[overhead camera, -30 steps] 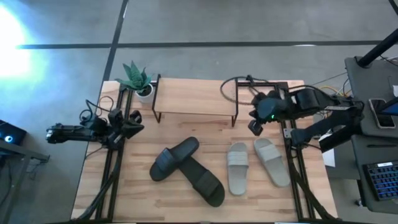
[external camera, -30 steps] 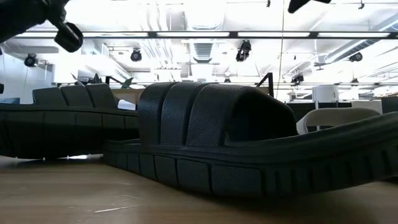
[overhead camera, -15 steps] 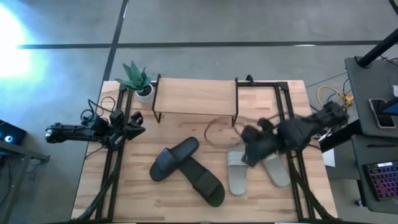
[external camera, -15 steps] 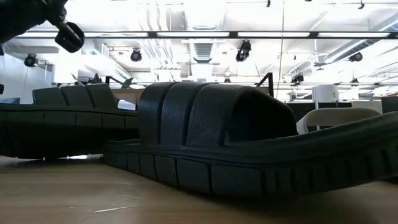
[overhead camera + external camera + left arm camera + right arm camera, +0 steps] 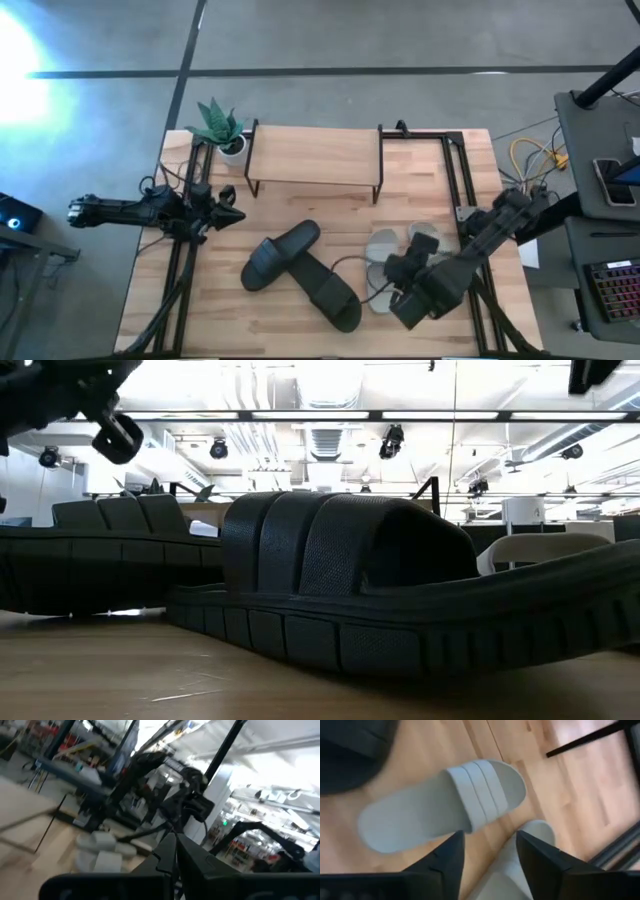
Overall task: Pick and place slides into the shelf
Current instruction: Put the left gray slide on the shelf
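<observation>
**Right arm swings down over the pale pair**

Since a second ago the right gripper (image 5: 400, 288) has left its perch beside the shelf (image 5: 313, 156) and dropped over the near ends of the two pale slides, while the left arm has barely shifted.

Going left to right: the left gripper (image 5: 228, 204) waits at the table's left edge, near the potted plant (image 5: 220, 126), clear of the work; its fingers are shut. The shelf sits at the back with its plank bare, so no slide has been placed yet. The black slides (image 5: 300, 272) lie crossed in the middle of the table (image 5: 160, 300), one resting over the other, which would likely make them the more awkward pick. The pale slides (image 5: 440, 805) lie side by side to their right, straps up. In the right wrist view the fingers (image 5: 445, 857) stand well apart above them, probably spread to close on one slide.
</observation>
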